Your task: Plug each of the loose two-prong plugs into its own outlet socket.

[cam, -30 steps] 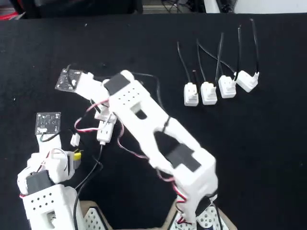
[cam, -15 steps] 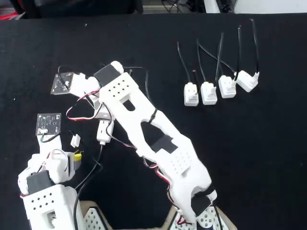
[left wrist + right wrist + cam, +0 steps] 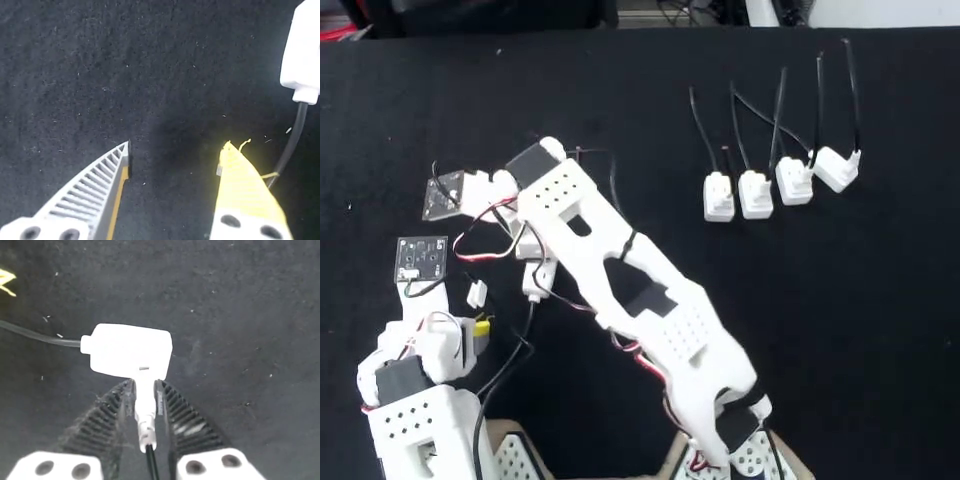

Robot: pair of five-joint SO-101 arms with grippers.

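Left arm [image 3: 410, 400] sits folded at the lower left of the high view, wrist tipped down at the desk [image 3: 620, 80]. Left claw [image 3: 176, 147] is open wide and holds nothing, its white and yellow fingers apart over bare black cloth. A black cable [image 3: 288, 145] runs just beside the yellow finger up to a white connector body [image 3: 302, 45] at the upper right of the left wrist view.

Right arm [image 3: 640, 300] is stretched long from bottom centre to left-centre of the high view, wrist pitched down. It's the arm on the job. Right claw [image 3: 144, 386] is closed on the plug [image 3: 145, 410], gripping its narrow white neck, with the black lead trailing back between the fingers. White socket block [image 3: 129, 350] lies flat on the desk dead ahead of the claw tips, touching the plug's front. Plug's long axis runs along the claw. Block's long axis lies across it, and its own cable leaves sideways. Can't tell if the prongs are seated or just butted. My judgement is that the next push goes straight along the plug axis. The block looks loose and may slide.

Four white connector units [image 3: 755, 193] sit in a row at upper right with cables running up-frame, well apart from both claws.
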